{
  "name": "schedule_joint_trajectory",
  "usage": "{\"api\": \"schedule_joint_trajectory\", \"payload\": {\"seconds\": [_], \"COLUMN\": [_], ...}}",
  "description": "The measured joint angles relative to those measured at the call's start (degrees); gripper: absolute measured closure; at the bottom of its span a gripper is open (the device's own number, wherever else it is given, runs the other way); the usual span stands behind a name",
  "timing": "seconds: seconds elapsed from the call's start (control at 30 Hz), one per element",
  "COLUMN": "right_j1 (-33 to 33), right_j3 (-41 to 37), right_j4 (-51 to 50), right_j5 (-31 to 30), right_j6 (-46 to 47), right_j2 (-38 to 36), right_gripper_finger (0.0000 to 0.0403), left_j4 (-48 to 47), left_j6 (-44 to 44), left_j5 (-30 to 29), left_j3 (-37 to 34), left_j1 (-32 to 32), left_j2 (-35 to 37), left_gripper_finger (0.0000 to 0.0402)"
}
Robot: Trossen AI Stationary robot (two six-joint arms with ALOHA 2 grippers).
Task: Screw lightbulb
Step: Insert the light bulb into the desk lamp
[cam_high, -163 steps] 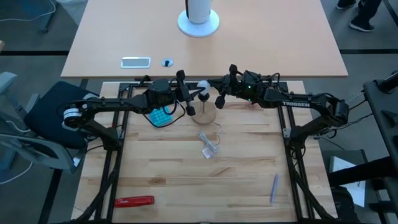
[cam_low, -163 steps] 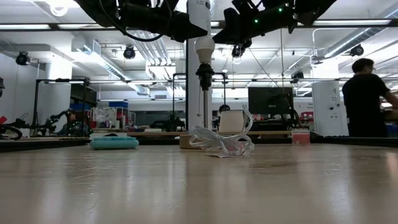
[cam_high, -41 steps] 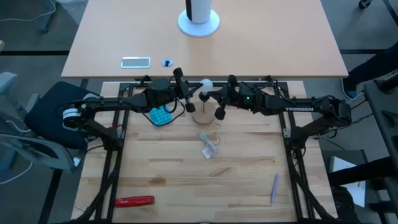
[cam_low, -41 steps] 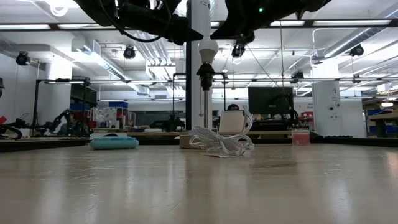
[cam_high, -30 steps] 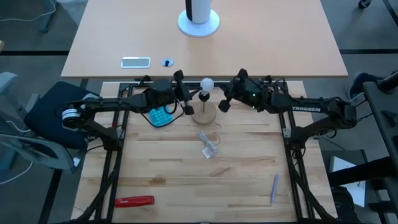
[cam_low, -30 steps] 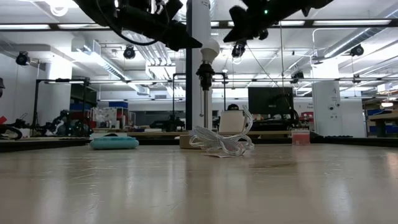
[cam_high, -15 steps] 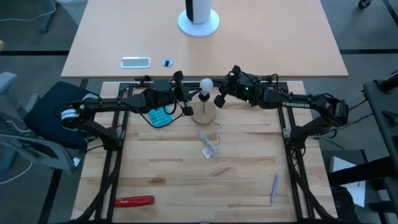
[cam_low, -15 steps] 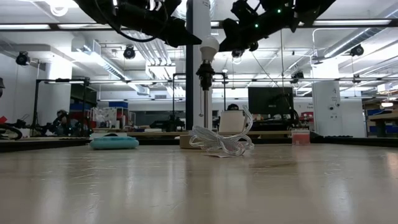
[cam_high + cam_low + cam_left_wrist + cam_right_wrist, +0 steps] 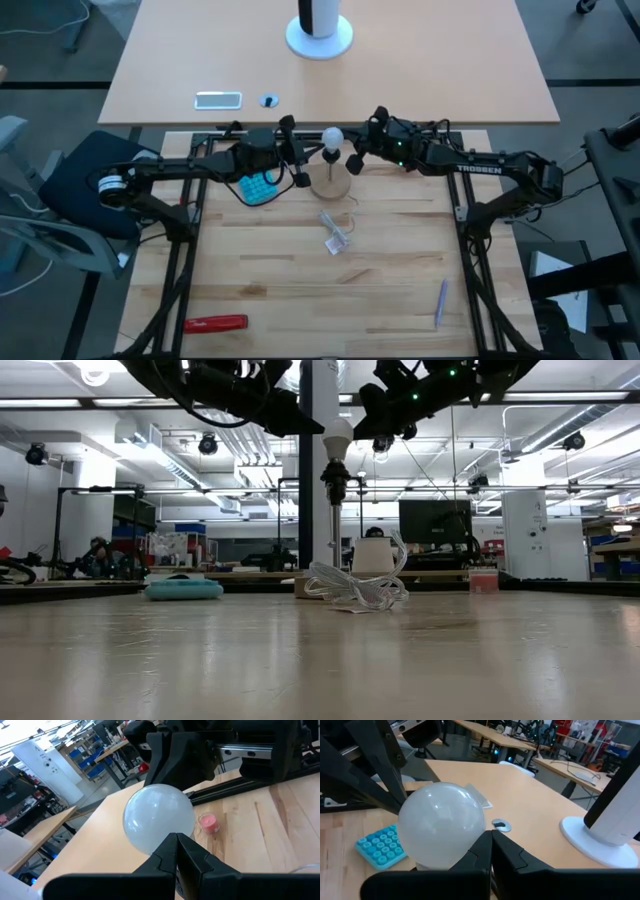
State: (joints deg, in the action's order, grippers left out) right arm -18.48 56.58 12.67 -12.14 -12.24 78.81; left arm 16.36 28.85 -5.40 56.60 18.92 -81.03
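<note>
- The lightbulb [image 9: 332, 135] sits on top of a thin upright lamp stem [image 9: 333, 520], which stands on a round wooden disc [image 9: 329, 183] near the middle of the far edge of the worktop [image 9: 400, 270]. In the low view the white globe is directly over the dark socket, and it looks upright.
- The right gripper [image 9: 354, 158] is just beside the bulb on its right side. Its fingers are pressed together, with nothing between them, and in the right wrist view the closed tips point at the globe [image 9: 441, 825] from very near. I cannot tell if they touch it.
- The left gripper [image 9: 297, 172] is just beside the bulb on the other side. In the left wrist view its fingers are also together, in front of the globe [image 9: 159, 819], and they hold nothing.
- How deep the screw base is in the socket is hidden, so I judge only that the bulb is seated, perhaps not yet tight.
- Risk: closed tips can only push the smooth globe, not turn it. A push from one side could tilt the thin stem or slide the disc, because nothing holds it down.
- Risk: both grippers are crowded at the bulb, so they could knock each other.
- Near the disc lie a blue keypad [image 9: 258, 186] toward the left edge and a coiled whitish cord [image 9: 335, 235] toward the middle; a small pink round thing [image 9: 208, 823] lies behind the bulb in the left wrist view.
</note>
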Motion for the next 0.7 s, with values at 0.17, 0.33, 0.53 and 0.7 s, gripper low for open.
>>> {"api": "schedule_joint_trajectory", "payload": {"seconds": [0.17, 0.33, 0.53, 0.7], "right_j1": [0.00, 0.10, 0.64, 0.91], "right_j3": [0.01, 0.01, 0.02, 0.01], "right_j4": [-0.51, -0.85, -0.90, -1.29], "right_j5": [0.09, 0.24, 0.24, 0.22], "right_j6": [0.25, 0.27, 0.23, 0.23], "right_j2": [0.00, 0.00, 0.00, -0.02], "right_gripper_finger": [0.0403, 0.0403, 0.0403, 0.0403], "left_j4": [0.00, -0.39, -0.90, -1.07], "left_j6": [-0.42, -0.45, -0.88, -0.88], "left_j5": [-0.25, -1.82, -1.87, -1.85], "left_j3": [0.02, 0.04, 0.04, 0.04], "left_j1": [0.00, 0.02, 0.02, 0.02], "left_j2": [0.02, 0.04, 0.09, 0.09], "left_gripper_finger": [0.0401, 0.0401, 0.0401, 0.0401]}}
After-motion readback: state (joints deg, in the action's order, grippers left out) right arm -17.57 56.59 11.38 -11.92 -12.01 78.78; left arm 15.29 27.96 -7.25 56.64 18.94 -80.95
